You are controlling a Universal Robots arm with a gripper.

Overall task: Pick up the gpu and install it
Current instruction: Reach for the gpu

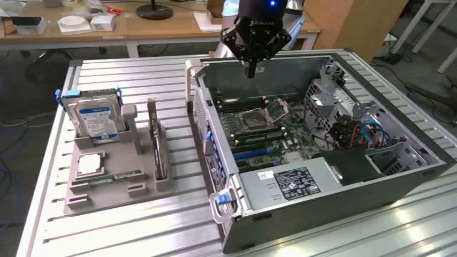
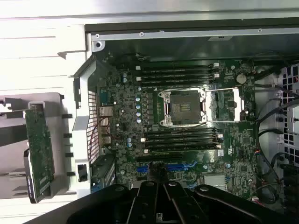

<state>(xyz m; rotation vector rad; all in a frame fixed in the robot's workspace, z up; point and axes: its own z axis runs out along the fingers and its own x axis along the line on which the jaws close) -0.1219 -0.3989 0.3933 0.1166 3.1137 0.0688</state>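
Your black tool (image 1: 250,72) (clenched, empty) hangs above the open dark computer case (image 1: 343,214), with the thin dark gpu (image 1: 158,144) edge-up toward the exterior view's left.

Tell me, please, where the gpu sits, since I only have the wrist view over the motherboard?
Observer: The thin dark rectangular gpu card stands on edge in a grey moulded holder, at the exterior view's left of the open black computer case.
Operator: Is the gripper carrying anything?
Observer: No; the black gripper hangs shut and empty above the case, apart from the card.
Operator: What else is in that holder?
Observer: A silver hard drive with a blue-white label, upright.
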